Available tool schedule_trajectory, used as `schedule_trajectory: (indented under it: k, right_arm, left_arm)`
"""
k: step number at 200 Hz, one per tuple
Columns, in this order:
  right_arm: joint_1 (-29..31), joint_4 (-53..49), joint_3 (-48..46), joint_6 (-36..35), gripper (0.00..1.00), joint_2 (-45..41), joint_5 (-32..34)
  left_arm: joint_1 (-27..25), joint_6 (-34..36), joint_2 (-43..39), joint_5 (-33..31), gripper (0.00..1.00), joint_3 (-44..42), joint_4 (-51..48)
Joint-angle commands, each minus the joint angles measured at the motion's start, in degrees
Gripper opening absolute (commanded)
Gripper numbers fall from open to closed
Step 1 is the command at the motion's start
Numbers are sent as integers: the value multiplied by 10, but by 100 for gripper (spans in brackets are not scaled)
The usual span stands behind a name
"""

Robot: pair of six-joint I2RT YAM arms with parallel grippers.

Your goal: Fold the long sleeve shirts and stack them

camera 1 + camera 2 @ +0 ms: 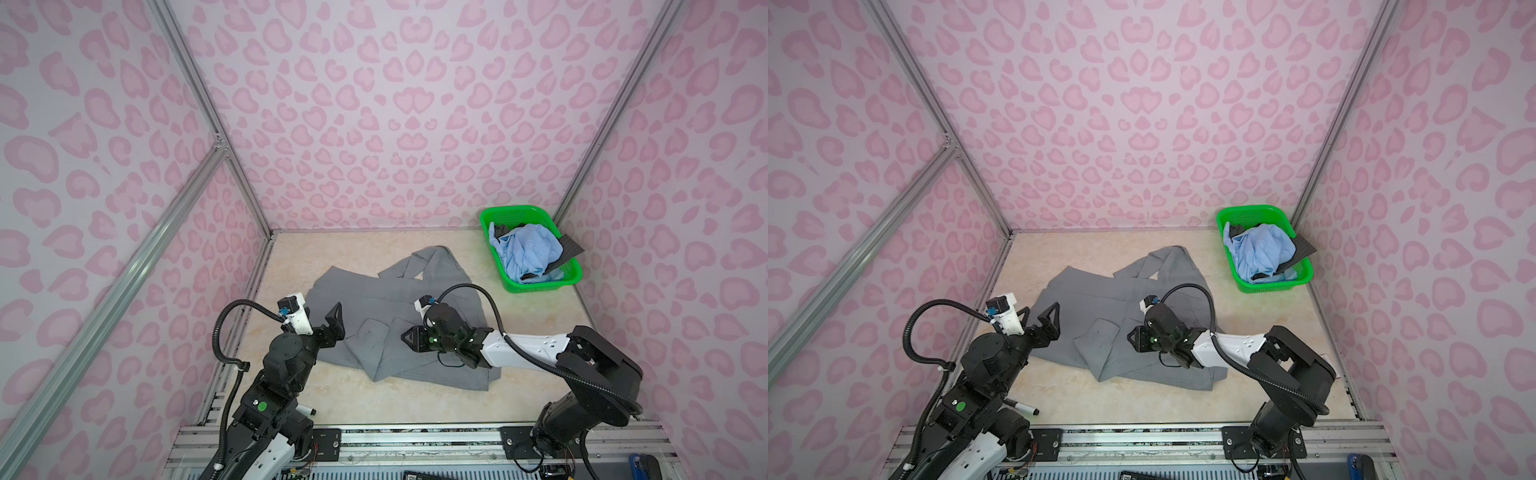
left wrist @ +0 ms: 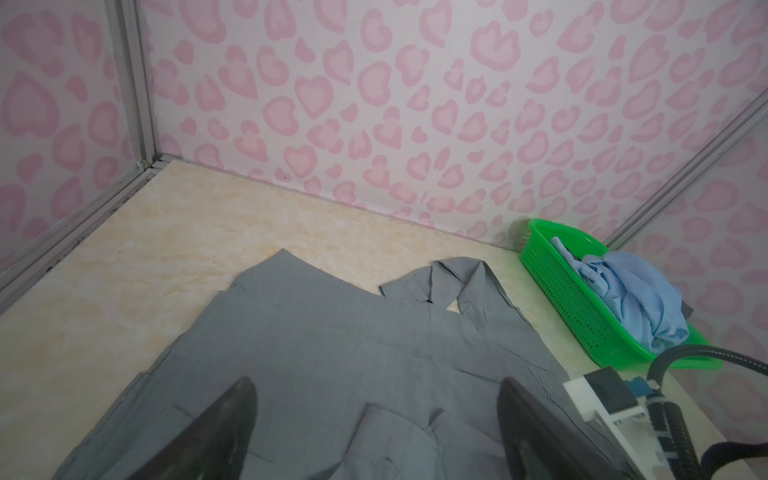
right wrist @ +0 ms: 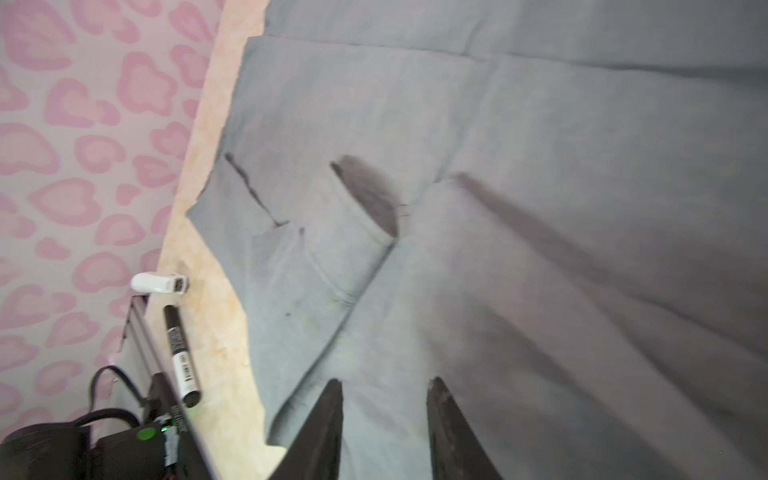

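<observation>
A mid-grey long sleeve shirt (image 1: 395,299) (image 1: 1100,299) lies spread and partly folded on the beige table, collar toward the back wall. My left gripper (image 1: 322,318) (image 1: 1038,316) hovers over the shirt's left edge, jaws wide open and empty; in the left wrist view (image 2: 374,386) flat grey cloth (image 2: 332,340) and a folded flap show between the fingers. My right gripper (image 1: 405,336) (image 1: 1131,334) reaches over the shirt's middle from the right. In the right wrist view (image 3: 385,382) its fingers stand apart above the cloth (image 3: 498,166). A light blue shirt (image 1: 528,249) and a dark charcoal one (image 1: 571,247) sit crumpled in the basket.
A green basket (image 1: 540,286) (image 1: 1271,286) (image 2: 552,286) stands at the back right corner. A black marker pen (image 1: 1023,408) (image 3: 180,353) lies near the front left table edge beside a small white object (image 3: 160,283). Pink patterned walls enclose three sides.
</observation>
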Motion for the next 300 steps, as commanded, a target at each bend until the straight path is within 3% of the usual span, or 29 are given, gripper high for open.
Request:
schedule_trajectory:
  k: [1, 20, 45, 76, 109, 156, 198, 267, 300]
  right_arm:
    - [15, 75, 18, 74, 36, 41, -35]
    - [37, 86, 43, 96, 37, 78, -16]
    - [54, 68, 69, 122, 38, 112, 18]
    - [66, 11, 79, 157, 38, 134, 74]
    - [87, -36, 68, 156, 39, 95, 182]
    - [94, 21, 117, 160, 35, 165, 99]
    - [105, 2, 118, 166, 34, 157, 150]
    - [101, 110, 126, 153, 0, 172, 110]
    - [97, 108, 148, 122, 0, 149, 131]
  left_arm:
    - [1, 3, 13, -30, 97, 32, -83]
    - [1, 20, 54, -19, 96, 53, -127]
    - [6, 25, 116, -48, 97, 84, -179]
    - [16, 2, 108, -58, 97, 66, -151]
    - [23, -12, 96, -89, 97, 52, -153]
    - [23, -16, 80, -127, 97, 47, -150]
    - [23, -14, 76, -119, 97, 45, -145]
    - [23, -14, 66, -125, 97, 46, -147]
    - [23, -16, 56, -137, 97, 51, -148]
